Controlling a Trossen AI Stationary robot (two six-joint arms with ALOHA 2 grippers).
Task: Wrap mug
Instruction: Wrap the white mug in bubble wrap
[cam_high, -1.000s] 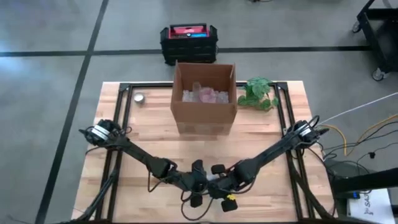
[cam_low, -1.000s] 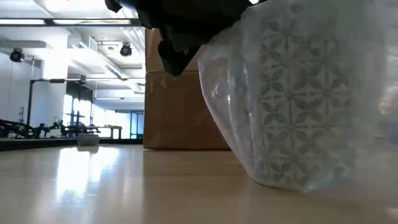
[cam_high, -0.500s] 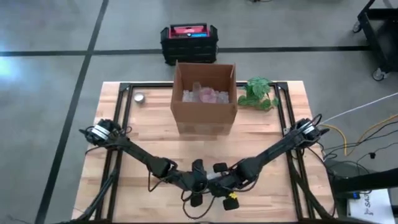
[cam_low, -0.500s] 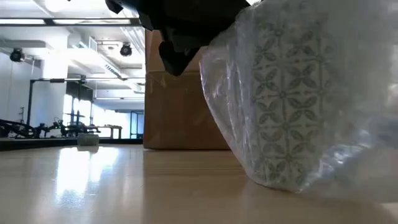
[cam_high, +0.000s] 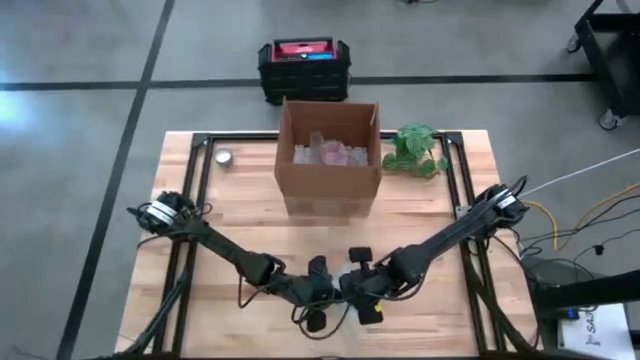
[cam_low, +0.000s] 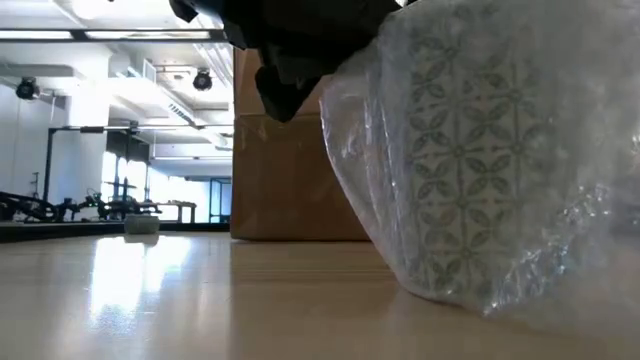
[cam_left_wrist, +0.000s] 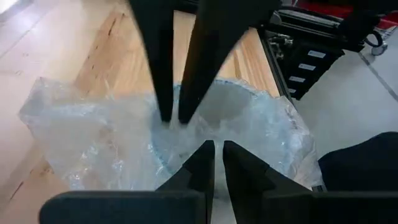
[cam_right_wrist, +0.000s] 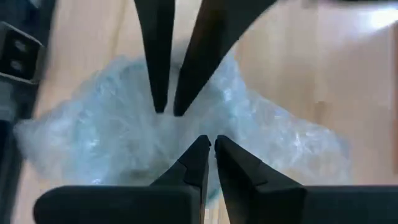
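Right gripper (cam_high: 362, 297) now nearer left gripper (cam_high: 318, 295); both low, jaws above bubble wrap (cam_left_wrist: 93, 140) over mug (cam_low: 470, 170)

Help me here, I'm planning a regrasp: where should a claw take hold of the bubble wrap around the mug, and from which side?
Probably the loose flap of bubble wrap bunched at the base of the mug, coming from above. The mug stands upright and the wrap hugs its wall, so only the crumpled free edge offers a pinchable fold. Both the left claw and right claw hang over it.
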